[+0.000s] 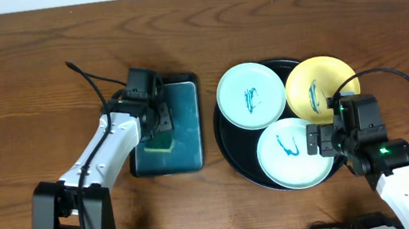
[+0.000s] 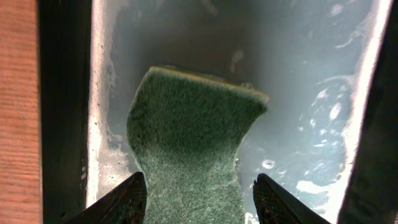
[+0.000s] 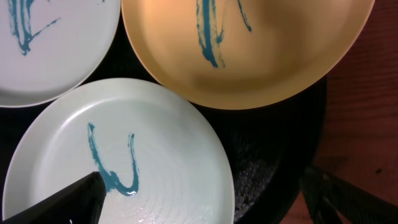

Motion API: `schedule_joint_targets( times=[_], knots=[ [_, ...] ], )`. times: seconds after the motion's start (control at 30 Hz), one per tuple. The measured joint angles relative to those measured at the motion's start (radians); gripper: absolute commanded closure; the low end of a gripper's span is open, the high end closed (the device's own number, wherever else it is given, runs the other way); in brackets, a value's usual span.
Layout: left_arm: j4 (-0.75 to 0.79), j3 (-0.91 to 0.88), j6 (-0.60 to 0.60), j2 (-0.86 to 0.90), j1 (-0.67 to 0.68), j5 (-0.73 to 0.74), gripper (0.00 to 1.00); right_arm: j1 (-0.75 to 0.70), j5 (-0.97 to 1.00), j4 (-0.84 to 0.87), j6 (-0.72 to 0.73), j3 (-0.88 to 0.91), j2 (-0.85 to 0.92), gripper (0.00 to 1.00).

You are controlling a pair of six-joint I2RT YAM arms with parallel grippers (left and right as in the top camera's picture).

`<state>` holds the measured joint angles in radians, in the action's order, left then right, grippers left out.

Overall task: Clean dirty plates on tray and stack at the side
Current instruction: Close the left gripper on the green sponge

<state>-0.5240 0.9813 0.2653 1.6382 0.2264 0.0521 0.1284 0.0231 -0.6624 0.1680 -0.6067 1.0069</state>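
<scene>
Three plates lie on the round black tray [image 1: 225,145], each with teal scribbles: a mint one [image 1: 251,95] at the back left, a yellow one [image 1: 322,88] at the back right and a mint one [image 1: 291,153] nearest me. My right gripper [image 1: 325,140] hangs open over the near plate's [image 3: 155,149] right edge, one finger [image 3: 74,202] above the plate and the other [image 3: 342,202] beyond the tray rim [image 3: 273,162]. My left gripper [image 2: 199,193] is open astride a green sponge [image 2: 193,137]; its left finger [image 2: 127,199] is still above the sponge, while a gap separates the right finger [image 2: 273,199] from it.
The sponge [image 1: 160,143] lies in a wet rectangular teal tray [image 1: 182,125] left of the black tray. Brown wooden table [image 1: 29,89] surrounds both. The yellow plate [image 3: 261,56] overlaps the tray's far right rim.
</scene>
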Motion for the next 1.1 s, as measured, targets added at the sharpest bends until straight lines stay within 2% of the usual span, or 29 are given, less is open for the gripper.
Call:
schedule_joint_targets(
  times=[0.37, 0.93, 1.1],
  knots=[
    [0.086, -0.079, 0.000, 0.000, 0.000, -0.003, 0.43, 0.000, 0.000, 0.000, 0.000, 0.000, 0.000, 0.01],
    [0.103, -0.085, 0.000, 0.027, 0.000, -0.006, 0.44, 0.000, 0.000, 0.000, 0.000, 0.000, 0.000, 0.01],
    [0.113, -0.085, 0.005, 0.060, 0.000, -0.006, 0.60, 0.000, 0.000, 0.000, 0.000, 0.000, 0.000, 0.01]
  ],
)
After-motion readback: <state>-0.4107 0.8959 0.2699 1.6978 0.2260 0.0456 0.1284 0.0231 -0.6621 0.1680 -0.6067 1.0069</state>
